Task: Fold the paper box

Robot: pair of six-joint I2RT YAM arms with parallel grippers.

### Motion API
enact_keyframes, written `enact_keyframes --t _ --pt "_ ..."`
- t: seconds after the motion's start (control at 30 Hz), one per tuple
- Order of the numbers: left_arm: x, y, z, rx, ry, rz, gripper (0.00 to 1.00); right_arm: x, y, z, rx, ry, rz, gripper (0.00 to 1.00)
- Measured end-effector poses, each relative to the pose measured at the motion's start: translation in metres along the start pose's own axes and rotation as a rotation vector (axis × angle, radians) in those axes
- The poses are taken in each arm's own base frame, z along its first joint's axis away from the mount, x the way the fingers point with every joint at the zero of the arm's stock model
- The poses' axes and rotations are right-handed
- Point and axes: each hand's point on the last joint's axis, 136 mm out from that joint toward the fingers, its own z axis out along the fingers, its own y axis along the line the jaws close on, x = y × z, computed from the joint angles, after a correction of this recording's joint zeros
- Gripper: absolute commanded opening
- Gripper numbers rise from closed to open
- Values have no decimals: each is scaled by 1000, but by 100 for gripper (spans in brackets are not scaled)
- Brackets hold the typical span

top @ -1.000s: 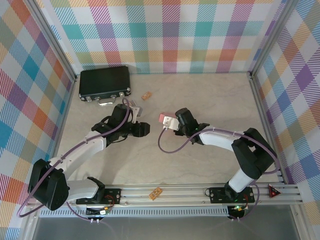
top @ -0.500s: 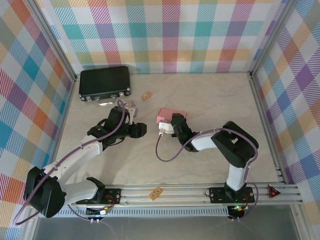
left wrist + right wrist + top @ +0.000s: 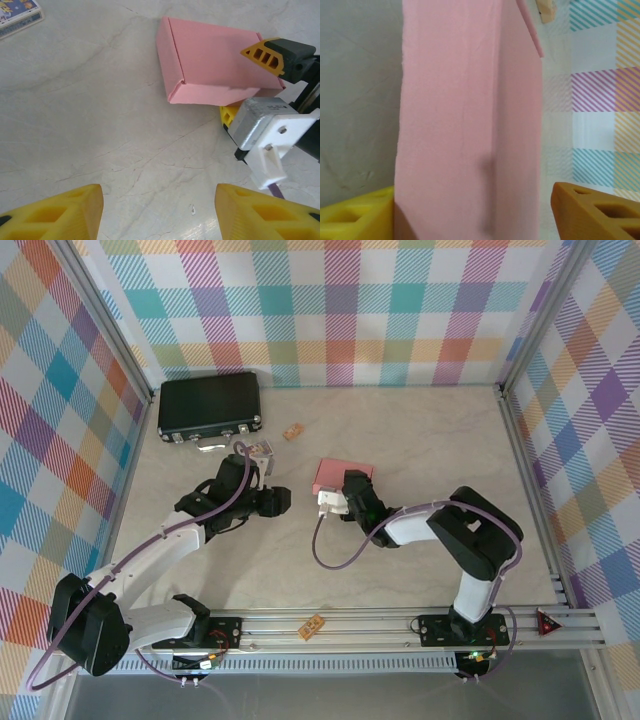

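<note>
Astride paper box (image 3: 210, 60) edge (right tool (image 3: 246, 84))

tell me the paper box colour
The paper box is salmon pink; clearest in the left wrist view.

The pale marbled tabletop (image 3: 430, 430) carries a black case (image 3: 209, 406) at the far left, a small tan block (image 3: 292, 431) near its right, and the pink paper box (image 3: 330, 472) lying flat near the middle.

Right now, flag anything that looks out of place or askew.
A small tan block lies on the front rail, off the tabletop; a second block sits near the black case. The paper box lies slightly askew, one end between the open fingers of the right end effector.
</note>
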Motion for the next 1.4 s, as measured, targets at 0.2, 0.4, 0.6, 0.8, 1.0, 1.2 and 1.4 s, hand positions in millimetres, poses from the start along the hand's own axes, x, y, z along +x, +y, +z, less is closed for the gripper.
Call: enact_keyframes --t 0.2,0.4,0.6,0.8,1.0,1.2,1.4 --pt "0 1 0 -4 0 0 61 -2 7 -10 -63 -21 38 86" --pt "0 1 1 -5 2 0 61 -3 10 -18 -107 -29 64 99" --pt "1 2 1 -10 2 -1 61 -2 25 -33 -214 -41 89 99" --pt "0 3 1 -15 1 -1 63 -2 35 -48 -288 -53 133 99" --pt "1 10 2 -53 -7 -1 64 -1 11 -56 -240 -54 280 99" --pt "-5 31 1 -170 -42 15 82 30 -17 -52 -139 45 450 99" --pt "-12 76 -3 -405 -82 39 93 66 -45 -54 -34 126 636 99"
